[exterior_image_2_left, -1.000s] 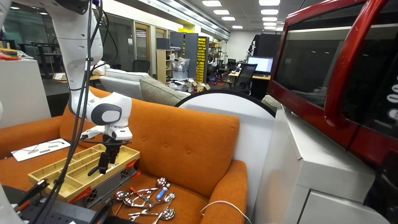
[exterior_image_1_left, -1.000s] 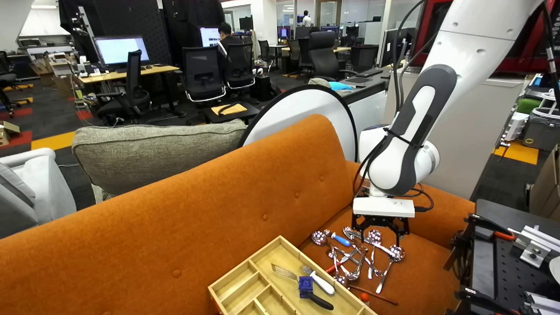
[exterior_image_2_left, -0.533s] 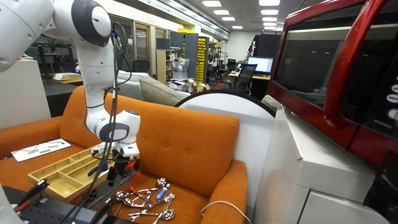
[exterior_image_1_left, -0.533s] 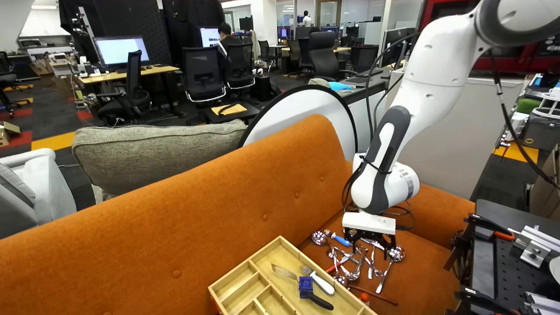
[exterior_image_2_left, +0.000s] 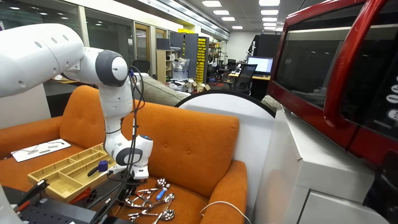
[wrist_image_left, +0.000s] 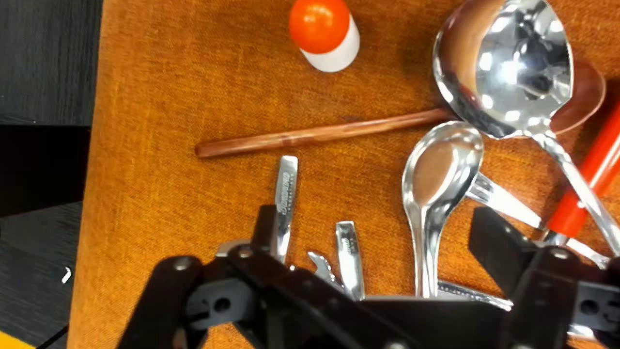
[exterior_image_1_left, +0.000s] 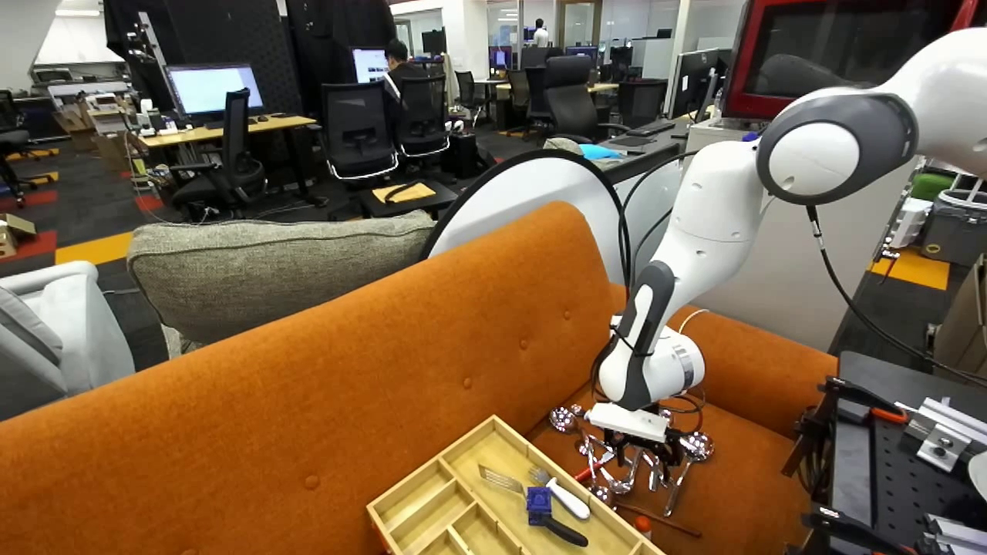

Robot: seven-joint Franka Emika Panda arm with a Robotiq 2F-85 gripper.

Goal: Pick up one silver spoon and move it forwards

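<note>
An orange sofa (exterior_image_1_left: 470,308) spans much of both exterior views. The white arm (exterior_image_1_left: 713,223) reaches down over its seat, and the gripper (wrist_image_left: 380,232) stands wide, its two fingers well apart.

The wooden tray (exterior_image_1_left: 493,449), divided into compartments, sits on a grey crate (exterior_image_2_left: 105,189) whose inside is hidden. In the tray's big compartment lie a black-handled utensil (exterior_image_1_left: 565,531) with a slotted metal head, a white-handled fork (exterior_image_1_left: 570,499) beside it, and a purple block (exterior_image_1_left: 538,506) over the middle of the black-handled utensil.

On the seat, a silver ladle (wrist_image_left: 508,68) has its bowl across a wooden spoon (wrist_image_left: 319,135). Just beside that bowl, a silver spoon (wrist_image_left: 431,194) lies among other metal utensils (exterior_image_2_left: 152,204). In the wrist view it shows between the fingers, its handle passing behind the gripper; whether they touch cannot be told, nor which silver piece the task means. A small white object with an orange top (wrist_image_left: 319,26) lies near the wooden spoon.

Compared with half a second ago, the arm is lower in both exterior views, and its gripper now hides more of the metal utensils. The tray and its contents have stayed put. In an exterior view the arm's cables, then crossing the purple block, now pass clear of it.
</note>
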